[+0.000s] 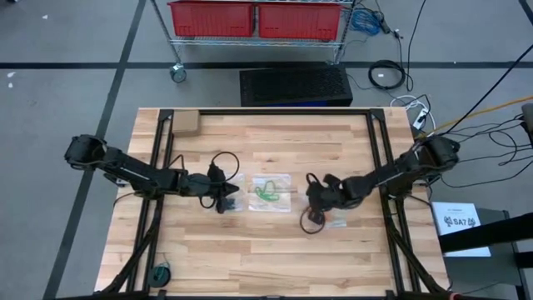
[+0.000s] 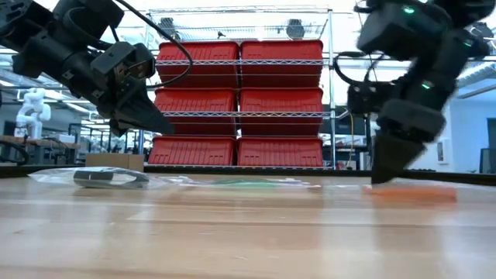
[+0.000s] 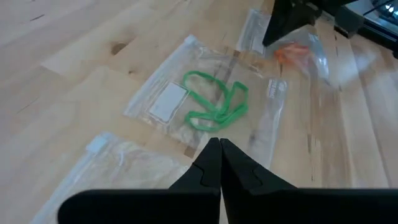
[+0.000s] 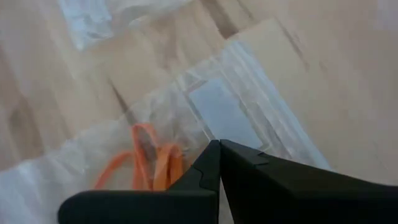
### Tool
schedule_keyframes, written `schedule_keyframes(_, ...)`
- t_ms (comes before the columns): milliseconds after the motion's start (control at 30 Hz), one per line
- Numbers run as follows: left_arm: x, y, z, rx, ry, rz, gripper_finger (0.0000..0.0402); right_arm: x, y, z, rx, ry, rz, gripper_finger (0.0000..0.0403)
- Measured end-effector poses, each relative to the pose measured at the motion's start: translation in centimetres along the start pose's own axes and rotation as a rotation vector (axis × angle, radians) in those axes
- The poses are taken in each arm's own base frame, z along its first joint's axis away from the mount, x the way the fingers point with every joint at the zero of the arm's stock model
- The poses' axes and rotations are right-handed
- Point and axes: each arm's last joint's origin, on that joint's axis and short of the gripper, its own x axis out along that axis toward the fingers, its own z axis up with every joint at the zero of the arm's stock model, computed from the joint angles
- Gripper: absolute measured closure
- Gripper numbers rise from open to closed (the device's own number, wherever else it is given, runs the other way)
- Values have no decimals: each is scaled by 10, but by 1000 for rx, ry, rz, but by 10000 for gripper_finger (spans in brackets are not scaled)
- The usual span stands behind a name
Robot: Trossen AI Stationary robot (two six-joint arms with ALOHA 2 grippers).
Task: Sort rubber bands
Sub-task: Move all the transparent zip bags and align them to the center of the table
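Green rubber bands point(image 3: 214, 104) lie inside a clear zip bag point(image 1: 268, 190) at the table's middle. Orange-red rubber bands point(image 4: 152, 165) lie in a second clear bag point(image 3: 297, 53) to its right. My right gripper point(image 4: 219, 144) is shut, pointing steeply down with its tips low at that bag's edge point(image 2: 385, 177). My left gripper point(image 3: 219, 144) is shut and hangs above the table point(image 2: 159, 124), left of the green bag and over a third clear bag point(image 3: 118, 168). My right gripper's shut fingertips point(image 4: 211, 155) stand from above right at the clear bag that holds the orange-red bands. I cannot tell whether they touch the plastic or hang just over it. The bag lies flat on the table.
A small cardboard box point(image 1: 185, 123) sits at the table's far left. A dark round thing point(image 1: 160, 272) lies near the near left corner. Black cables loop beside both grippers point(image 1: 223, 158). A rack with red bins point(image 2: 240, 105) stands beyond the far edge.
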Motion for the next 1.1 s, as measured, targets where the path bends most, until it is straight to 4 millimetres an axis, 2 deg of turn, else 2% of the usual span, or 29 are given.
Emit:
schedule_keyframes(133,0,0,0,17,-1,0,400,3,-3,-7,58,-32,-16,403)
schedule_keyframes(533,0,1,1,15,-3,6,400,13,-28,16,28,-79,-56,403)
schedule_keyframes(867,1,5,3,13,-11,19,400,13,-29,19,-7,-97,-53,403)
schedule_keyframes(967,-1,6,8,44,-39,17,400,5,-26,23,-30,-143,-14,403)
schedule_keyframes(1100,-17,3,27,162,-149,-14,400,-26,-27,30,-79,-245,31,403)
